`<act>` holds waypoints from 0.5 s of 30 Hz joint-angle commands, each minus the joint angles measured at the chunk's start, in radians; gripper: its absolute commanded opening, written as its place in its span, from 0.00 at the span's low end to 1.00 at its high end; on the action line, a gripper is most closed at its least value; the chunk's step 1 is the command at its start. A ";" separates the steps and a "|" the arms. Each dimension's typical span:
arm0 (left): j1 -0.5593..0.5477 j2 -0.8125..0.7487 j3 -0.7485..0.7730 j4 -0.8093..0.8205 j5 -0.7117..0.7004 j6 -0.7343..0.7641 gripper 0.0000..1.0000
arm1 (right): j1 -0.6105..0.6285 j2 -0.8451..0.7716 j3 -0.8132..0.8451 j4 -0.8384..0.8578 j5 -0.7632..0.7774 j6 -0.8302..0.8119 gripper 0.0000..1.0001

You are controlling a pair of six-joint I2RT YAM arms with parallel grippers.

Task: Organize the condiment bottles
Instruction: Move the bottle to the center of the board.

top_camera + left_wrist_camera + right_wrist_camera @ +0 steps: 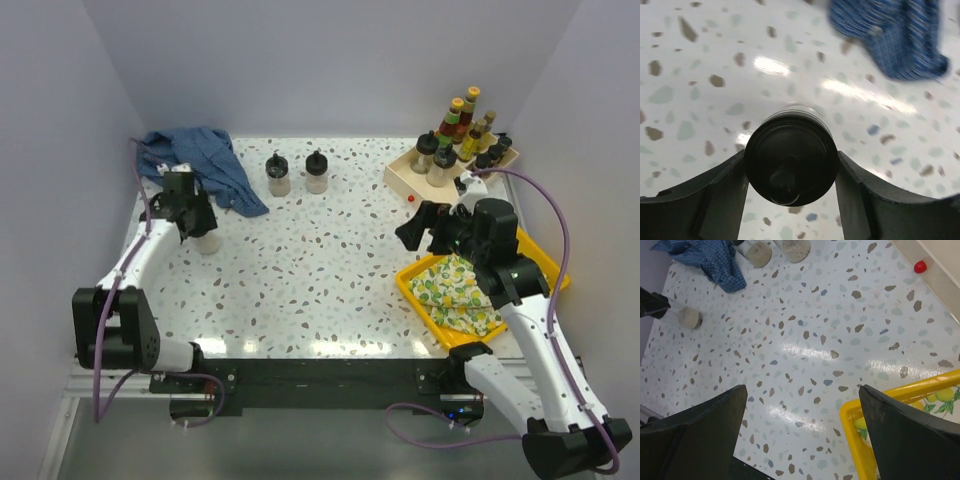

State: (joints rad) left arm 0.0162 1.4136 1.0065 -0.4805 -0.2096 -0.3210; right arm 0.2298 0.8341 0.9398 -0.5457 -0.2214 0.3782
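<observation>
My left gripper stands at the left of the table with its fingers shut on the black lid of a squat clear jar that is held up off the table; the lid fills the gap between the fingers in the left wrist view. Two more black-lidded jars stand at the back middle. Several slim sauce bottles and small dark-lidded bottles stand in the beige divided tray at the back right. My right gripper is open and empty above the table, in front of that tray.
A crumpled blue cloth lies at the back left, close to the held jar. A yellow tray with a lemon-print cloth sits at the front right under my right arm. A small red piece lies in front of the beige tray.
</observation>
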 commanded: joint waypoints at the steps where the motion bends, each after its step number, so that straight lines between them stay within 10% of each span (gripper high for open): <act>1: -0.209 -0.174 -0.068 0.033 0.041 -0.009 0.27 | 0.002 -0.024 -0.018 -0.077 0.050 -0.035 0.99; 15: -0.714 -0.081 -0.006 0.057 -0.054 -0.184 0.25 | 0.002 -0.069 -0.029 -0.131 0.042 0.011 0.99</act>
State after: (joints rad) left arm -0.6151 1.2579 0.9203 -0.4919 -0.2050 -0.4576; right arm 0.2298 0.7929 0.9268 -0.6453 -0.1959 0.3725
